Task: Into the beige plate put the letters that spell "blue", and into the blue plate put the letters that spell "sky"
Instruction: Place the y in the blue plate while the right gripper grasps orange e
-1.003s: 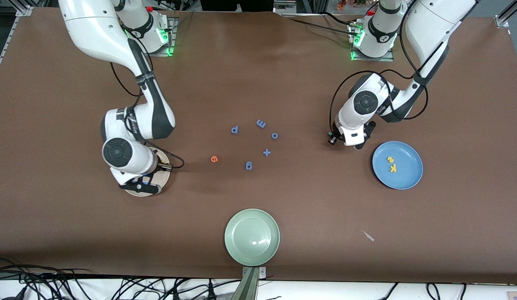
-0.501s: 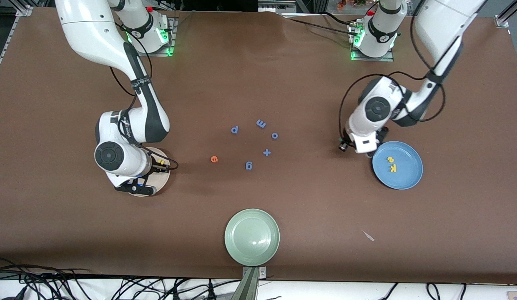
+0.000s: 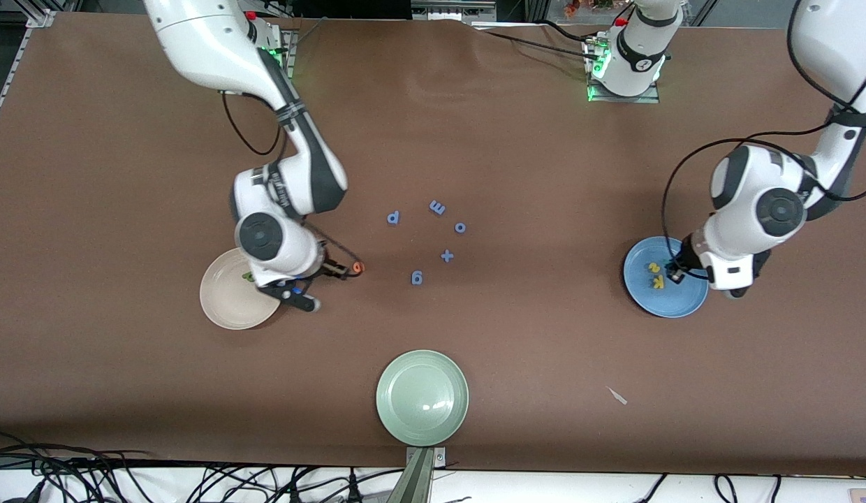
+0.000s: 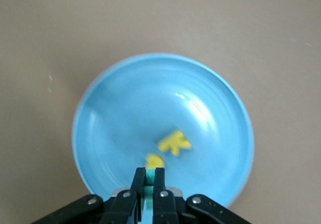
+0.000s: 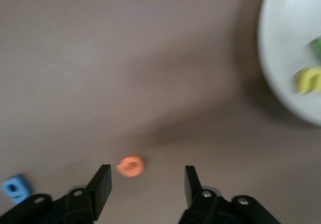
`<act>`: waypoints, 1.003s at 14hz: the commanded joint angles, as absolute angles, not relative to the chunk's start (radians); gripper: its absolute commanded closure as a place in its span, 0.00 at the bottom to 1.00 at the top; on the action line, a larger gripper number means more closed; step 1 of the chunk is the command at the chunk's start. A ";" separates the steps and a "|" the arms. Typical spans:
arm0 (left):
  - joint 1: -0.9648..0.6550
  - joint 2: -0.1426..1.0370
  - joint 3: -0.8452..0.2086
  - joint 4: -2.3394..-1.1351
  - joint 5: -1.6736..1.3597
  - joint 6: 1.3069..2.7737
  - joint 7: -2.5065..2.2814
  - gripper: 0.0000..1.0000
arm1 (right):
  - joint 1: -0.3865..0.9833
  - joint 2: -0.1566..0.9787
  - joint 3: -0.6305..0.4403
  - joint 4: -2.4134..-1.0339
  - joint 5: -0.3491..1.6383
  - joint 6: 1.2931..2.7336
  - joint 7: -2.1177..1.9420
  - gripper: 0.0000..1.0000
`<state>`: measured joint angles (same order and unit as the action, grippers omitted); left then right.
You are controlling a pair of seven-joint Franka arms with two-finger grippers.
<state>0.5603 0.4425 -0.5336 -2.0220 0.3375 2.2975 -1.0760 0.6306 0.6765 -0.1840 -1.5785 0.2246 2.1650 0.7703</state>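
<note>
While the brown table [image 3: 517, 140] carries the beige plate [image 3: 227, 300] with a yellow u [image 5: 308, 80] in it, the blue plate [image 3: 667, 304] holds a yellow s [image 3: 654, 267] and a yellow k [image 3: 658, 281]. Over the blue plate, the left end effector [image 4: 149, 176] pinches a teal letter [image 4: 149, 176]. Over the table beside the beige plate, the right end effector [image 5: 145, 181] is spread near the orange e [image 5: 131, 165].

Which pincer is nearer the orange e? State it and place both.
Right. The right pincer hangs open just over the orange e, by the beige plate. The left pincer, shut on a teal letter, is over the blue plate.
</note>
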 commanded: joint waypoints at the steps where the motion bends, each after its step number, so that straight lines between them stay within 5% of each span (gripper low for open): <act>1: 0.580 0.485 -0.545 -2.005 0.365 2.292 -1.039 1.00 | 0.672 0.718 -0.192 -1.574 0.247 2.232 0.839 0.24; 4: 0.597 0.495 -0.541 -2.006 0.368 2.292 -1.023 0.97 | 0.693 0.736 -0.192 -1.595 0.244 2.276 0.853 0.22; 6: 0.610 0.495 -0.541 -2.005 0.368 2.292 -0.974 0.51 | 0.709 0.739 -0.193 -1.627 0.244 2.298 0.853 0.22; 9: 0.626 0.492 -0.542 -2.002 0.357 2.292 -0.962 0.31 | 0.707 0.735 -0.198 -1.649 0.236 2.302 0.838 0.22; 14: 0.614 0.459 -0.558 -1.944 0.362 2.276 -0.983 0.25 | 0.700 0.738 -0.198 -1.657 0.232 2.324 0.825 0.35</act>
